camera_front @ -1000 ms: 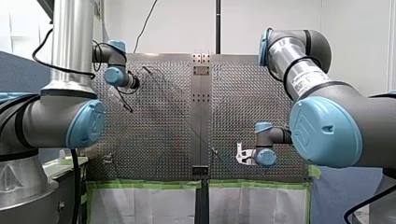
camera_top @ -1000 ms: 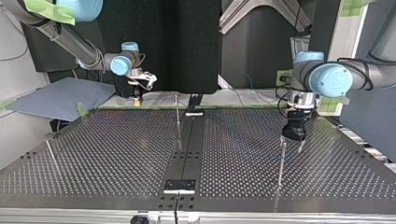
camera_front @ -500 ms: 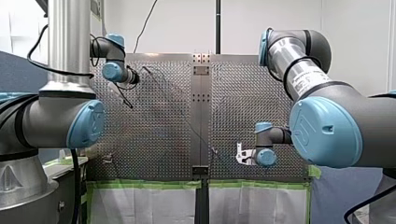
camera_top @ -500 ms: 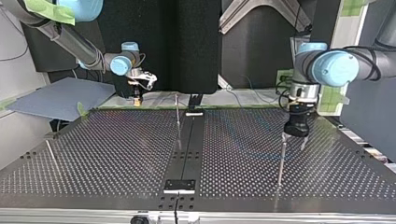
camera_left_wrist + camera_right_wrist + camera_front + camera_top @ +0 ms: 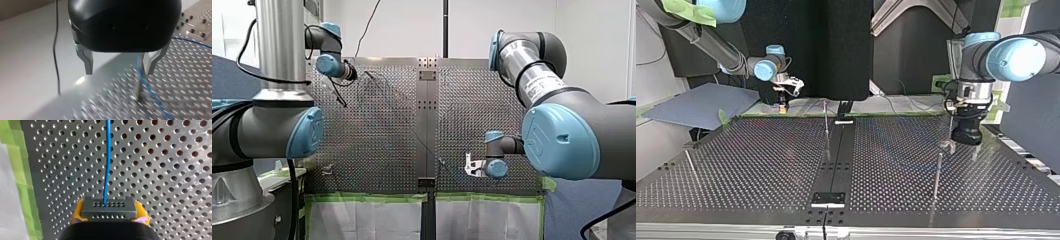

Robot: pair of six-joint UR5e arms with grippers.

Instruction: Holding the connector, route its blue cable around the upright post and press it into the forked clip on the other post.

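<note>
In the right wrist view my right gripper (image 5: pixel 109 218) has its yellow pads shut on a dark grey connector (image 5: pixel 109 209). The blue cable (image 5: pixel 107 157) runs straight ahead from it over the perforated plate. In the top view that gripper (image 5: pixel 782 106) hangs at the table's far left edge. My left gripper (image 5: pixel 118 63) is open with nothing between its metal fingers. The blue cable (image 5: pixel 148 88) and a thin post (image 5: pixel 138 90) lie below it, beside one finger. In the top view my left gripper (image 5: pixel 962 149) hovers just behind and to the right of the upright post (image 5: pixel 937 172).
A second thin post (image 5: pixel 826 122) stands near the table's middle and a third post (image 5: pixel 690 162) at the top view's left. A dark centre strip (image 5: pixel 836 160) splits the perforated table (image 5: pixel 761 170). Green tape (image 5: pixel 21 170) edges the plate near my right gripper.
My left arm has risen and drawn away from the upright post, toward the top view's right, with its gripper open throughout. My right arm and the connector have not moved.
</note>
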